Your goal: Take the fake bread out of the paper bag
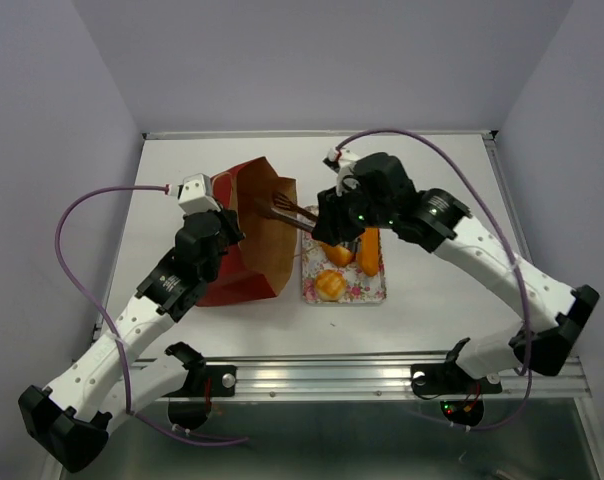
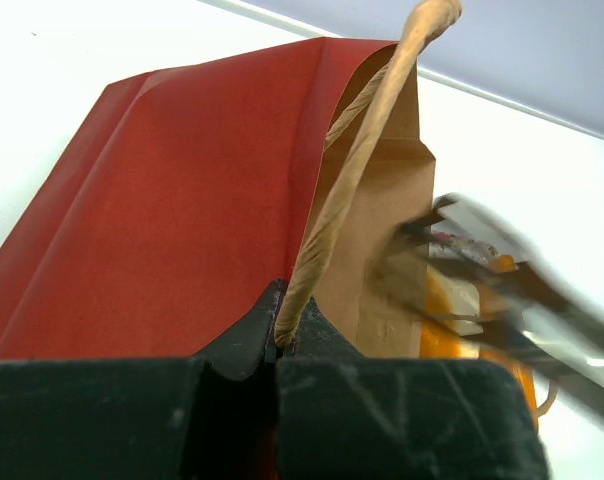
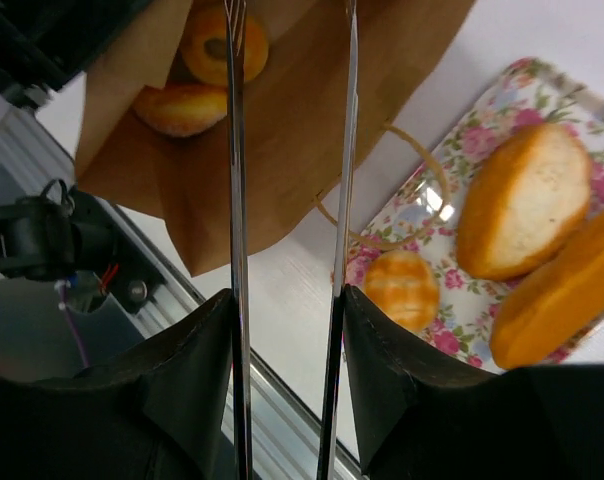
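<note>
The red paper bag (image 1: 250, 240) lies on its side with its brown mouth facing right. My left gripper (image 2: 277, 335) is shut on its cord handle (image 2: 352, 170) and holds the mouth open. My right gripper (image 3: 287, 300), part open, holds a pair of metal tongs (image 3: 235, 200). Their arms stand apart and reach into the bag's mouth (image 1: 282, 207). Two pieces of fake bread sit inside the bag, a ring-shaped one (image 3: 222, 45) and a round bun (image 3: 182, 108). The tong tips run out of the right wrist view near the ring.
A floral tray (image 1: 377, 290) lies right of the bag. It holds a small round bun (image 3: 402, 288), a larger bun (image 3: 522, 200) and a long loaf (image 3: 562, 290). The table's metal front rail (image 1: 312, 375) runs close below the bag and tray.
</note>
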Tool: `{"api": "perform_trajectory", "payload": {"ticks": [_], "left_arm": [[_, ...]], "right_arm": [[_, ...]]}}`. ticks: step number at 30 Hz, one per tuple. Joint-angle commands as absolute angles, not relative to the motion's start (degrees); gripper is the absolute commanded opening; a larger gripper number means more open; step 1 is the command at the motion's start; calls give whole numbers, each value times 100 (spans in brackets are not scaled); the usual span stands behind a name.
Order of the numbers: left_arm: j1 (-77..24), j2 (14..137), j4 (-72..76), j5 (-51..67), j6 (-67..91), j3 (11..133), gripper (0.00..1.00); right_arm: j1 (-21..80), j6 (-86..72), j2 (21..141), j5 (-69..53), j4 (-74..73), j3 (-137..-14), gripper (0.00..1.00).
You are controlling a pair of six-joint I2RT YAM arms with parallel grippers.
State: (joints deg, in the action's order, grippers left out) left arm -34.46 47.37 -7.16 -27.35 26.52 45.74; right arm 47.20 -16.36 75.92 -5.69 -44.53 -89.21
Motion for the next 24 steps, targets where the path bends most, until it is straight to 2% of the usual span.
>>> {"api": "perform_trajectory", "payload": {"ticks": [1,8,24], "left_arm": [[-3472,4632,-501,-2698,2584,4860,0],[-3472,4702,-475,-2602,2584,4860,0],[-3480,4799,-308,-2259,2532,4930,0]], "right_arm": [[4693,-1354,8306,-1696,-3903,-9088,50],[4746,-1266,9481,-2399,-3569,-9491,50],[5265,-668,10678,-2935,-3358,-9738,57]]}}
